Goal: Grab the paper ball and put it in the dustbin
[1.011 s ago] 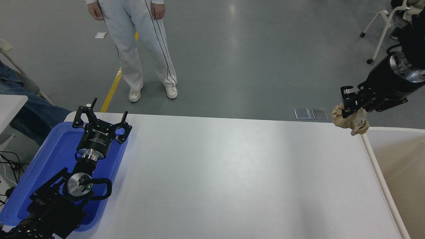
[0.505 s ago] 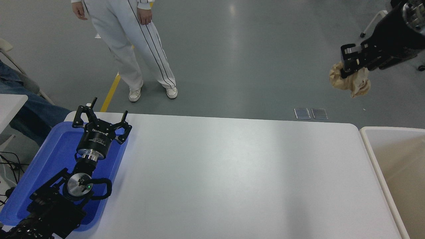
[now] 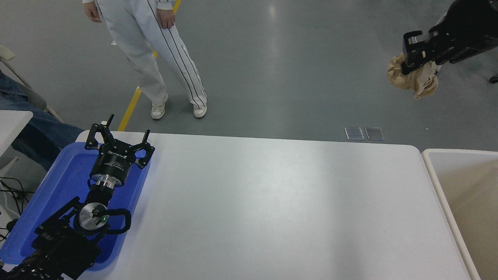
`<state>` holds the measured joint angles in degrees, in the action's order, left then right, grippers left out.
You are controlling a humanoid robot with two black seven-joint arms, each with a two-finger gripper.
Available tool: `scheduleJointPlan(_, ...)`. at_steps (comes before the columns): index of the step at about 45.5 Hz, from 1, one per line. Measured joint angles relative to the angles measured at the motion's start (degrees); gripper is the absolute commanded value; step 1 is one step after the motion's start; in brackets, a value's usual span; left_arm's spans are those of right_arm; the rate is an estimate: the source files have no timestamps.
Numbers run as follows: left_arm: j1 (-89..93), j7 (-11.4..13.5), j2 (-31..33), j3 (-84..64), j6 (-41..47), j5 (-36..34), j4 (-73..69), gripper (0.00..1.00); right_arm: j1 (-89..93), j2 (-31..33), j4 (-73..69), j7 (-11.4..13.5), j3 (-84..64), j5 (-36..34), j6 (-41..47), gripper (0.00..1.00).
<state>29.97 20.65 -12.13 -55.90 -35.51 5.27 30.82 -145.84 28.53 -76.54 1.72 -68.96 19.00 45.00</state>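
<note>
Upper right of the frame: right gripper clamped on the paper ball, wad hanging below the fingers, high in the air and seen against grey floor. Held that high, presumably, to clear the thick rim of the dustbin before any release. Not yet over the opening, by the look of it: bin at the lower right edge of the frame, just beside the right end of the white table, ball well above it in the picture and slightly left of the bin's near wall. Grip taken on the upper part of the wad, most of the crumpled paper left loose beneath, so a clean drop once the jaws part seems likely.

Lower left of the frame: left gripper parked over the blue tray, fingers spread wide, holding nothing, out of the way of the working arm.

Top left: a person in white trousers standing on the floor beyond the table, well apart from both arms.

Carry stage by judgement; placing not yet done.
</note>
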Motion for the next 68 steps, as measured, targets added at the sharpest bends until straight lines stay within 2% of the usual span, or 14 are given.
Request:
scheduleJointPlan(46, 0.0, 0.0, 0.0, 0.0, 0.1, 0.0, 0.0, 1.0, 0.2, 18.7, 7.1, 0.0, -25.6, 3.5, 0.0, 0.0)
scheduleJointPlan(68, 0.0, 0.0, 0.0, 0.0, 0.1, 0.0, 0.0, 1.0, 6.7, 22.6, 14.2, 0.0, -29.2, 3.3, 0.0, 0.0)
